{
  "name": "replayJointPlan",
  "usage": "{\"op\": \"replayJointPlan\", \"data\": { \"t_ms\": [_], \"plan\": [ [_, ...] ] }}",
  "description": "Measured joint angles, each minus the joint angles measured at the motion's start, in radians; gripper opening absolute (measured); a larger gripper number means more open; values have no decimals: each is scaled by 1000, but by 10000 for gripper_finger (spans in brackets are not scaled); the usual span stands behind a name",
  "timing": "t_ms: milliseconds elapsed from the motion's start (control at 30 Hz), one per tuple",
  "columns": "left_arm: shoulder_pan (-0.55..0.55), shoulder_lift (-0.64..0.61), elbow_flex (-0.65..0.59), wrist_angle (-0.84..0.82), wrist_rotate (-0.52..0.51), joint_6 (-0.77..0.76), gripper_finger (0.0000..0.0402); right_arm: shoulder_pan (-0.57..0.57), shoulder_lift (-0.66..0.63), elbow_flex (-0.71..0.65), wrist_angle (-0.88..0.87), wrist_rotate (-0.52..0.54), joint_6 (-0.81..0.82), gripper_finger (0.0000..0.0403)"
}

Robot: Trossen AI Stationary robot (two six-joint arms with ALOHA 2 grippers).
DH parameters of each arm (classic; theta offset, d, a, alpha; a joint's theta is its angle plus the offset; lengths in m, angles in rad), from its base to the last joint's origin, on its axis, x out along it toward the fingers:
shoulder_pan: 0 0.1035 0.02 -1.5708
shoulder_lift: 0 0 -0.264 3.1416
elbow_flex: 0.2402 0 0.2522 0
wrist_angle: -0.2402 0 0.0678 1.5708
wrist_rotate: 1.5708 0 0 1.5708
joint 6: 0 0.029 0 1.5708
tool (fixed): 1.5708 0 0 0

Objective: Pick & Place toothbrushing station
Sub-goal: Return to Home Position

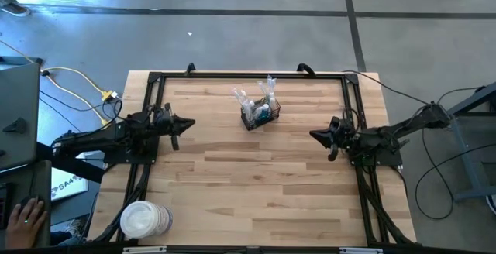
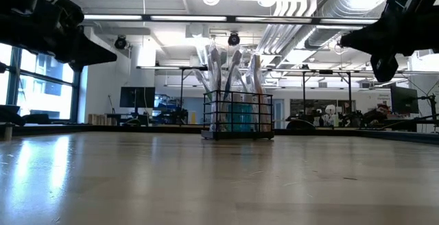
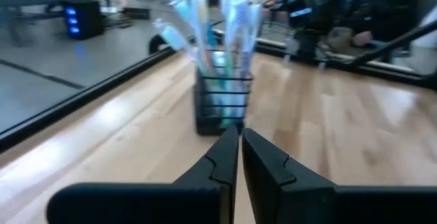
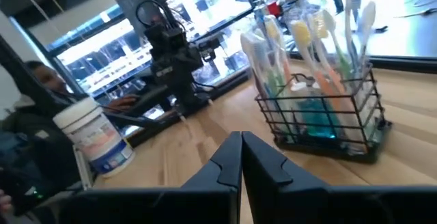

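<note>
Nearest the lens: left end effector (image 3: 239, 135), whose two dark fingers (image 3: 218, 162) fill the foreground of the left wrist view, pressed together with only a hairline seam and nothing between them. The right end effector (image 4: 240, 139) is the same in the right wrist view: fingers (image 4: 273, 168) closed on each other, empty. The high view puts the left end effector (image 1: 186, 124) at the left side of the tabletop (image 1: 256, 192), tip pointing inward. The right end effector (image 1: 316, 135) is at the right side, tip pointing back toward it. The two are well apart with bare wood between. The low view shows both arms held up off the tabletop, neither touching it. The toothbrushing station (image 1: 260, 116), a black wire-mesh box, stands upright near the far edge of the tabletop, roughly centred between the arms and clear of both end effectors. Several toothbrushes (image 4: 311, 46) stand in it heads up, reaching well above the rim and leaning at different angles. Something teal sits low inside; cannot tell what. A round white tub (image 1: 145, 221) is at the near left corner, well apart from the station. A person's hand (image 1: 27, 215) shows off the tabletop at the lower left of the high view.
</note>
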Motion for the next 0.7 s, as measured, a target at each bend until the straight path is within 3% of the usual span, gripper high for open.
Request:
{"op": "replayJointPlan", "data": {
  "t_ms": [333, 700],
  "plan": [
    [0, -1, -1, -4, -28, -4, 22, 0, 0, -2, -22, -38, -76, 3],
    [0, -1, -2, 0, -17, -8, 22, 0, 0, -2, -31, 8, -144, 4]
  ]
}}
